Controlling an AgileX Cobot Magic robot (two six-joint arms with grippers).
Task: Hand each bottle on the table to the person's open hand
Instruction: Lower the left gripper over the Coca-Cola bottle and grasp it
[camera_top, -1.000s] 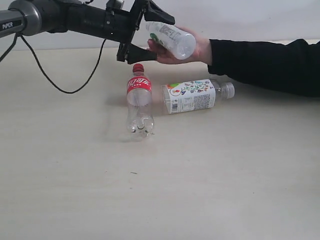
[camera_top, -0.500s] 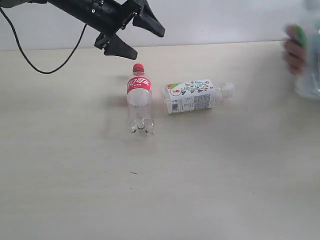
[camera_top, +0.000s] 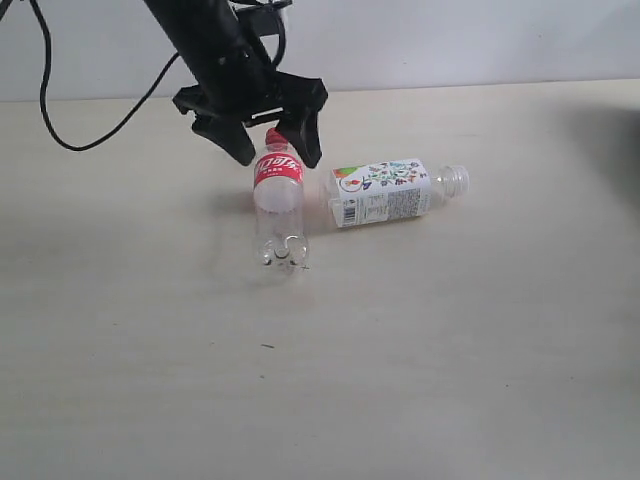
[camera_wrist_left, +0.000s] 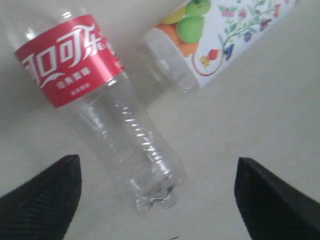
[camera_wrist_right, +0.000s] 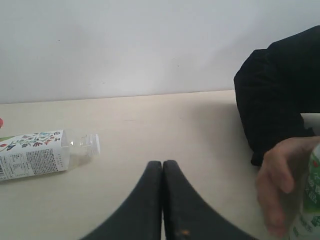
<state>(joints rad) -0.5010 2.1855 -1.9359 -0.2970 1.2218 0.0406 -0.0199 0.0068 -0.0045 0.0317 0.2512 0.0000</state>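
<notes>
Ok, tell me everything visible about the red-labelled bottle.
The red-labelled bottle is small, clear plastic, apparently empty, with a red cap and a red band printed in white characters. It lies on its side on the table, cap away from the exterior camera, lobed base nearer. The floral-label bottle lies close beside it. The left gripper hangs open astride its cap end.

You're in what looks like a robot lab: plain beige counter (camera_top: 450, 380), blank white wall (camera_top: 460, 40) along its far edge, loose black cable (camera_top: 72, 148).
</notes>
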